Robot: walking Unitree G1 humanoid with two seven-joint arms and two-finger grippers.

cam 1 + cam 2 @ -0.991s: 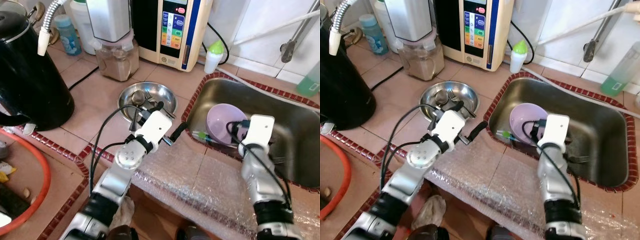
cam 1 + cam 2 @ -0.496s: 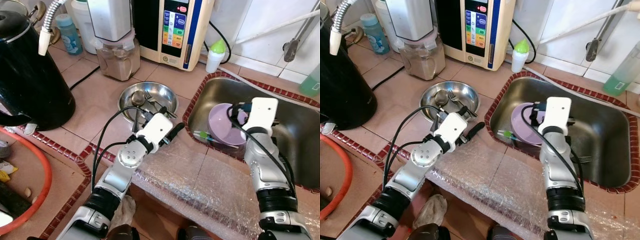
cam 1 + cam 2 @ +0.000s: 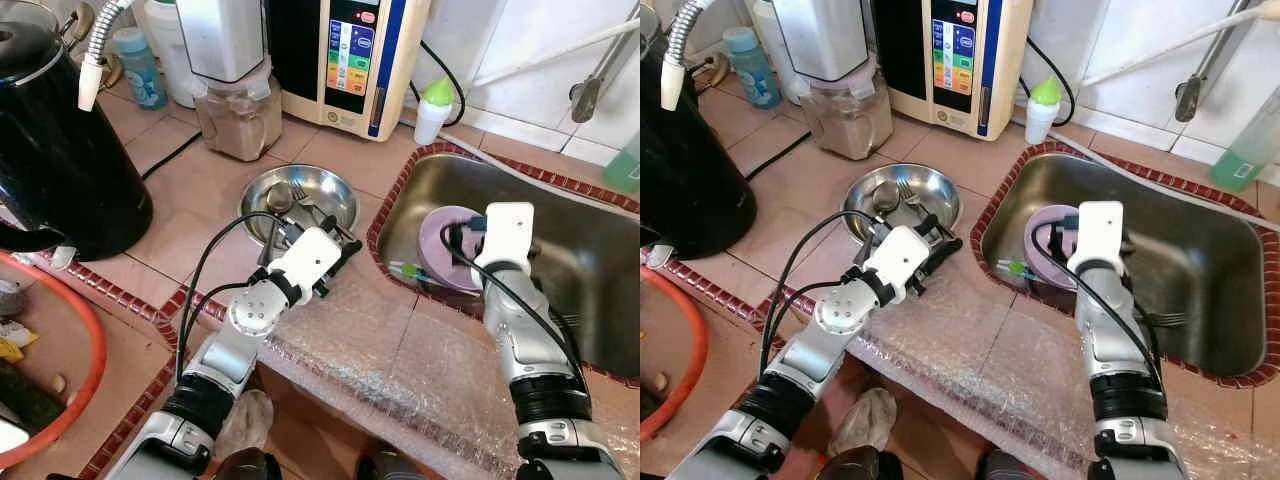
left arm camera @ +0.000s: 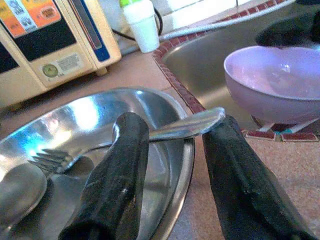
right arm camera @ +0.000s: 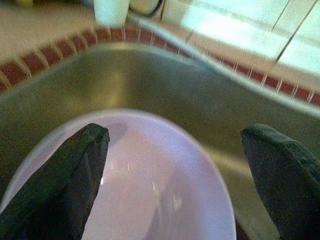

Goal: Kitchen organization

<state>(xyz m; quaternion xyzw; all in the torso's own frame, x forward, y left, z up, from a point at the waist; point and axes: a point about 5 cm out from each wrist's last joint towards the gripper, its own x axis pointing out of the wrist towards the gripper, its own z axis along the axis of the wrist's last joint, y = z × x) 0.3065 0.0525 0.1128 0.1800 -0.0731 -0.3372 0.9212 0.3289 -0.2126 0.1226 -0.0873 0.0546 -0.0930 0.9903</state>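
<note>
A steel bowl sits on the tiled counter left of the sink, holding a fork and a spoon. The fork's handle sticks out over the rim. My left gripper is open at that rim, one finger on each side of the handle tip, also seen as the left gripper from above. A pale purple bowl rests in the sink. My right gripper hangs open just above it, fingers wide apart.
The steel sink has a red-tiled rim. A black kettle, a blender, a microwave oven and a green-capped bottle line the back. Bubble wrap covers the front edge; a red hose lies left.
My left gripper has barely moved at the steel bowl and straddles the fork handle. My right gripper rose, then shifted left and settled over the purple bowl.
</note>
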